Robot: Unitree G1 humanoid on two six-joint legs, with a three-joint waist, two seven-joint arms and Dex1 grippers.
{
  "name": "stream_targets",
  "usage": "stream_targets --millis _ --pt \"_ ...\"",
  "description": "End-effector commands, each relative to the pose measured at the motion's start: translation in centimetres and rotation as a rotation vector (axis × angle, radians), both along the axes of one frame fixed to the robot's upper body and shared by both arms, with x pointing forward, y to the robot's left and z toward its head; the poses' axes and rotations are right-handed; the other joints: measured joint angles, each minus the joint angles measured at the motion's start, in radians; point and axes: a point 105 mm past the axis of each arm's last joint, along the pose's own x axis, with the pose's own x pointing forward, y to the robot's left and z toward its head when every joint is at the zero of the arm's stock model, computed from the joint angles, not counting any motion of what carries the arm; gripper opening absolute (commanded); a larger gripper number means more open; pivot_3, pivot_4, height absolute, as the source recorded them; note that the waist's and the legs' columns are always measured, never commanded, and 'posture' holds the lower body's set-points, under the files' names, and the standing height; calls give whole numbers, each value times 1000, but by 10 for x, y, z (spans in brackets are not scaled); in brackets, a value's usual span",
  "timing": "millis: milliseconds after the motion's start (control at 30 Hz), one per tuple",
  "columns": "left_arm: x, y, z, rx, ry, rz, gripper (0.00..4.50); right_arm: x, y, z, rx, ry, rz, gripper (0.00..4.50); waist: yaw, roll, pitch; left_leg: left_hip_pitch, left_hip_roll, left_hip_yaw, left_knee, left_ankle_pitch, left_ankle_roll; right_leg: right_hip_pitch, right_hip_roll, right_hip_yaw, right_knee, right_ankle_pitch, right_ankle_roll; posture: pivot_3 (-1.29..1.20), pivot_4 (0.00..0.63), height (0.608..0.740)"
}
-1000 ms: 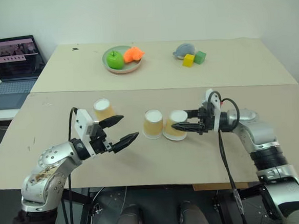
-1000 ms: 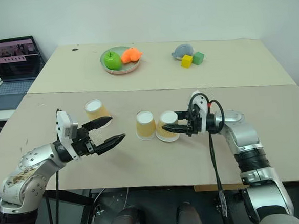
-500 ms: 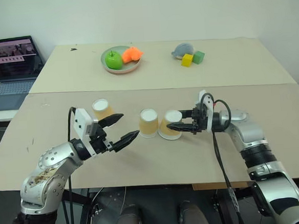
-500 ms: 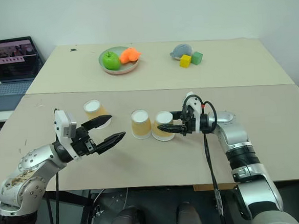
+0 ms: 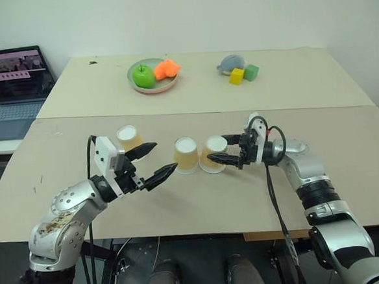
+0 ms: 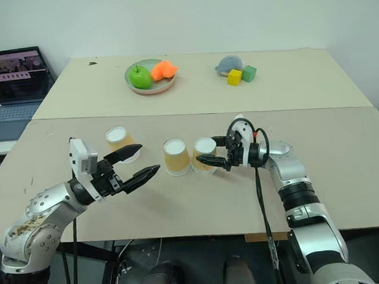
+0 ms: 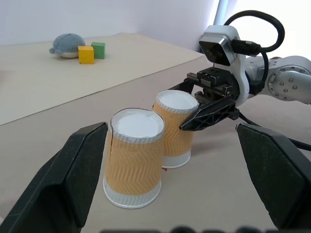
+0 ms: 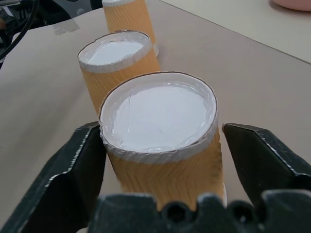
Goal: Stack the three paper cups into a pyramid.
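Three paper cups stand upside down on the near table, white bases up. The left cup (image 5: pixel 129 138) stands alone. The middle cup (image 5: pixel 186 155) and the right cup (image 5: pixel 214 154) stand side by side, almost touching. My right gripper (image 5: pixel 217 149) is open around the right cup (image 8: pixel 158 116), one finger (image 8: pixel 73 170) against its side and the other a little clear of it. My left gripper (image 5: pixel 166 156) hovers open and empty between the left and middle cups, with the middle cup (image 7: pixel 133 155) straight ahead of it.
On the far table sit a plate (image 5: pixel 137 86) holding a green apple and an orange item, and a blue plush toy with yellow and green blocks (image 5: pixel 240 70). An open laptop (image 5: pixel 16 79) stands to the far left.
My right gripper brought the tilted right cup left beside the middle cup, set it upright and opened its fingers. The left gripper stayed put.
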Motion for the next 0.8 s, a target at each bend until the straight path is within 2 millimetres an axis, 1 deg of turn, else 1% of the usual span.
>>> stream_targets --millis 33,100,200,267,333,367,433,467,533,600,633,700,800 --pt "0 -3 10 -15 -45 -13 4498 -3 -2 15 21 -1 32 4459 0 0 0 0 0 0 0 0 0 0 0 0 0 0 0 0 150 678" --pt "1 -3 10 -18 -45 -11 4498 -6 -3 17 34 10 53 4459 0 0 0 0 0 0 0 0 0 0 0 0 0 0 0 0 150 678" --pt "5 -1 12 -47 -43 -7 4498 -20 -13 29 72 88 94 4459 4 0 0 0 0 0 0 0 0 0 0 0 0 0 0 0 150 678" --pt "7 -2 12 -58 -38 -13 4498 -27 -32 42 95 118 79 4459 9 0 0 -1 0 0 0 0 0 -1 0 0 0 0 0 0 150 678" --pt "9 -1 14 -90 -31 -4 4498 -31 -58 59 141 115 21 4459 13 0 0 -2 0 0 0 0 0 0 -1 0 -1 0 0 0 150 678" --pt "10 0 16 -103 -30 1 4498 -32 -65 64 153 109 3 4459 14 0 0 -2 0 0 0 0 0 0 -1 0 -1 0 0 0 150 678" --pt "12 5 24 -196 -8 30 4498 -33 -84 71 153 80 -80 4459 16 0 0 -2 0 0 0 0 1 0 -1 -1 -2 0 0 0 150 678" --pt "13 6 26 -226 1 39 4498 -33 -90 73 156 72 -108 4459 15 0 1 -2 0 0 0 0 1 0 -1 -1 -2 0 0 0 150 678" --pt "10 10 29 -302 29 71 4498 -41 -102 80 157 44 -146 4459 13 -1 1 -2 0 0 0 0 1 0 -1 -1 -1 0 0 0 150 678" --pt "8 14 28 -348 55 109 4498 -52 -104 84 156 29 -150 4459 12 -1 1 -2 1 0 0 0 1 0 -1 0 -1 0 0 0 150 678" --pt "7 18 27 -370 70 135 4498 -58 -101 84 152 22 -138 4459 10 -1 1 -2 1 0 0 0 1 0 -1 0 -1 0 0 0 150 678" --pt "7 30 21 -400 89 222 4498 -74 -90 84 141 22 -86 4459 6 -1 1 -2 1 0 0 0 1 0 -1 1 -1 0 0 0 150 678" --pt "13 56 9 -455 116 422 4498 -94 -69 78 83 18 -12 4459 4 -1 1 -1 1 -1 0 0 1 0 -1 1 -1 0 0 0 150 678"
